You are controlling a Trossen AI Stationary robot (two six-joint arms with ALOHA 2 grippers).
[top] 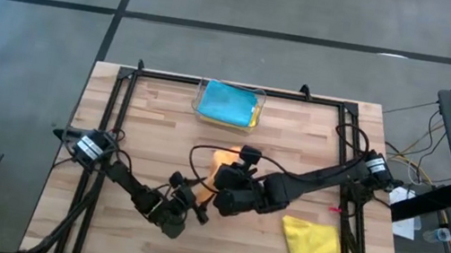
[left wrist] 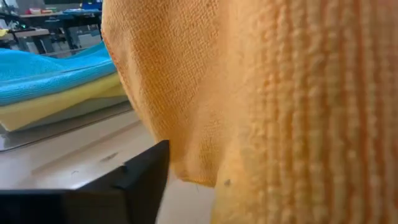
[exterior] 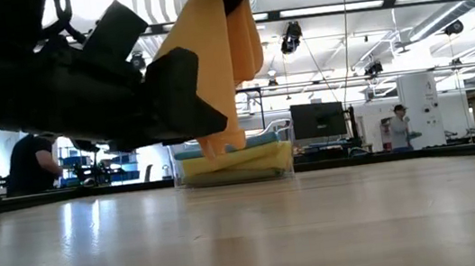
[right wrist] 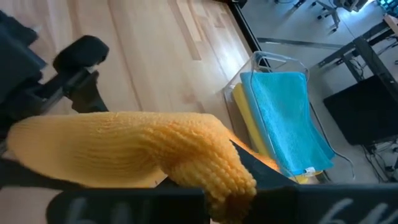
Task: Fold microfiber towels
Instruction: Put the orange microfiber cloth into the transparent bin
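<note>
The middle of the desk [top: 162, 126] is crowded. Both arms meet there, and the orange towel [exterior: 219, 53] hangs down between them, so you cannot slip anything through that spot. The left gripper [top: 194, 212] sits low near the middle of the desk, just beside the right gripper [top: 216, 196], which is pinched tight on the towel. At the back edge stands the clear bin [top: 229, 104] with folded towels in it; you must go around it. A yellow towel [top: 313, 248] lies flat at the front right corner. You have bare wood on the left side of the desk and on the back right side.
</note>
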